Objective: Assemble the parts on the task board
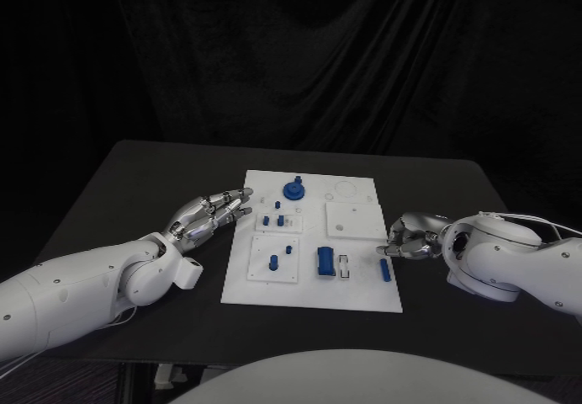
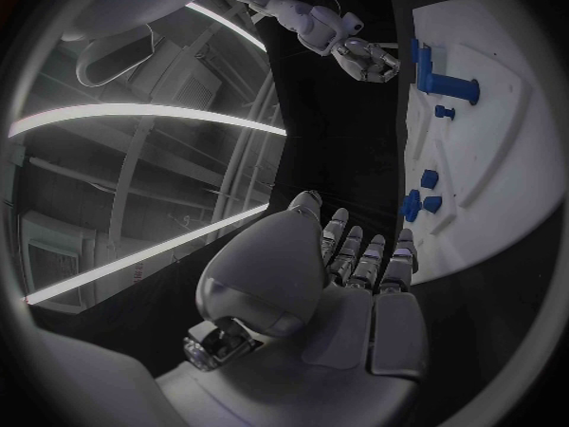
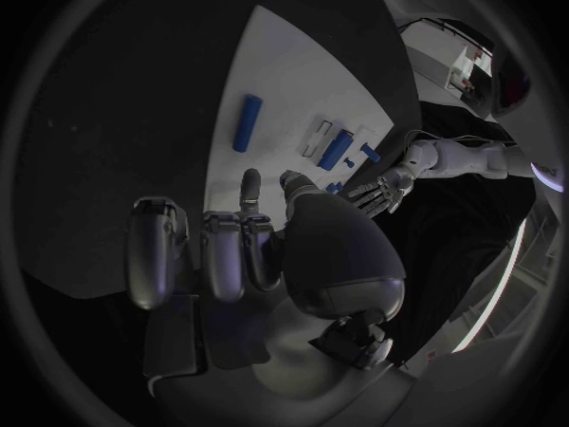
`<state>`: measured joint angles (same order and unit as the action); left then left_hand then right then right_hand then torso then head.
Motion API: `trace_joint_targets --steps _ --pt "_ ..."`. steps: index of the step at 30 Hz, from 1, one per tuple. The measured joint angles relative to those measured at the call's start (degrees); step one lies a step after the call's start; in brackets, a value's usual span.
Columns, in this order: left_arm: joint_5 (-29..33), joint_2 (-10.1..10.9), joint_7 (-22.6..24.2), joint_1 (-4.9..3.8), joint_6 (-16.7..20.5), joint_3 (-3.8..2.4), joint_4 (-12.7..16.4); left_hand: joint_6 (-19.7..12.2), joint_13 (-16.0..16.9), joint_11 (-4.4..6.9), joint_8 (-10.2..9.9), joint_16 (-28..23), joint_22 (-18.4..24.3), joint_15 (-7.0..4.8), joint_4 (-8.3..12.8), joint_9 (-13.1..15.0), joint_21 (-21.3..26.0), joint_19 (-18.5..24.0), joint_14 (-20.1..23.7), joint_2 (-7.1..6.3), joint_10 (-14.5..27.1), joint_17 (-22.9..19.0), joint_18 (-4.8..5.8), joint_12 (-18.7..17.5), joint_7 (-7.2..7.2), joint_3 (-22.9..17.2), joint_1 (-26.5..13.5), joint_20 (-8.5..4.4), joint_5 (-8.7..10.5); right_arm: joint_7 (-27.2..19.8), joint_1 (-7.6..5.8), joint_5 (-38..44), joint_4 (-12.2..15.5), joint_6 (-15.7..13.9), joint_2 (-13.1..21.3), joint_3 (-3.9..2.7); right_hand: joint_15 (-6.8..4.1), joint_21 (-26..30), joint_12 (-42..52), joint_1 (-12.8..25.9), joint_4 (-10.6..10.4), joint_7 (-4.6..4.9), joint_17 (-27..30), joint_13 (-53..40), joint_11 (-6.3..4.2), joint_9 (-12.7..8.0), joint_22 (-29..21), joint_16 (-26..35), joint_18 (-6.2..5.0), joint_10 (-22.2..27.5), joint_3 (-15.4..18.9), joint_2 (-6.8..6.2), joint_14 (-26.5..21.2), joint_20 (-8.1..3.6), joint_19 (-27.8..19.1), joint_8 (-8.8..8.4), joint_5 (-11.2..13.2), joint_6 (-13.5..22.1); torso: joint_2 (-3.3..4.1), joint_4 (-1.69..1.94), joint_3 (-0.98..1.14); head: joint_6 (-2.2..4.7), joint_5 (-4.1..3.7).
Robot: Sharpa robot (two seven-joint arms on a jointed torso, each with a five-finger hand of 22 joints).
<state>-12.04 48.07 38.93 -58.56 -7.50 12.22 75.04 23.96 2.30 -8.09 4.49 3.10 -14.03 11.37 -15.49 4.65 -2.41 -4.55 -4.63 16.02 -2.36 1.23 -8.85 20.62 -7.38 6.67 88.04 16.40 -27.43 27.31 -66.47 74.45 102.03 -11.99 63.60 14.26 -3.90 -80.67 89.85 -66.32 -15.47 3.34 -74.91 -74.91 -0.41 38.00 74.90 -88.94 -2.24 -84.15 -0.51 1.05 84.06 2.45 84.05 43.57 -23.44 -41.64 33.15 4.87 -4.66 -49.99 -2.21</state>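
The task board (image 1: 313, 296) is a white plate in the middle of the black table (image 1: 145, 177). Small blue parts sit on it. A thin blue bar (image 1: 384, 268) lies flat near the board's right edge. Just to its left is a fat blue block (image 1: 326, 261), with a small pale piece (image 1: 345, 267) between them. A blue knob (image 1: 293, 187) stands up near the far side of the board. Some tiny blue pegs (image 1: 274, 220) stand close to the left side, and more stand in a square plate (image 1: 274, 257) nearer the robot.

The parts look small, hard and light. They are probably smooth, so they could slip or roll away. I think the thin bar is best pinched across its long sides, near its middle. The pegs are so tiny that only fingertips could pick them up.

The right hand (image 1: 410, 236) is just beside the board's right edge, close to the thin bar. Its fingers are curled in, and I see nothing in them. The left hand (image 1: 213, 216) is at the board's left edge. Its fingers (image 1: 238, 202) are straight and a bit apart, reaching over the edge toward the pegs. It holds nothing.
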Motion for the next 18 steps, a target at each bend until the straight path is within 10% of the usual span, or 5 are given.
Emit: trace_joint_targets --steps 18 --pt "0.0 -0.07 0.0 0.04 0.0 0.01 -0.02 0.0 0.0 0.0 0.0 0.0 0.0 0.0 0.16 0.0 0.0 0.0 0.0 0.0 0.0 -0.01 0.0 0.0 0.0 -0.16 0.0 0.0 0.0 4.35 2.47 10.05 1.22 -1.39 1.51 0.04 -0.2 0.0 0.0 2.76 -1.32 -0.22 0.0 0.01 -0.21 -0.65 0.0 0.95 0.0 0.21 1.45 -0.11 -0.2 -0.14 -0.14 -0.42 0.72 -1.62 0.04 -0.12 -0.04 0.0 0.15"
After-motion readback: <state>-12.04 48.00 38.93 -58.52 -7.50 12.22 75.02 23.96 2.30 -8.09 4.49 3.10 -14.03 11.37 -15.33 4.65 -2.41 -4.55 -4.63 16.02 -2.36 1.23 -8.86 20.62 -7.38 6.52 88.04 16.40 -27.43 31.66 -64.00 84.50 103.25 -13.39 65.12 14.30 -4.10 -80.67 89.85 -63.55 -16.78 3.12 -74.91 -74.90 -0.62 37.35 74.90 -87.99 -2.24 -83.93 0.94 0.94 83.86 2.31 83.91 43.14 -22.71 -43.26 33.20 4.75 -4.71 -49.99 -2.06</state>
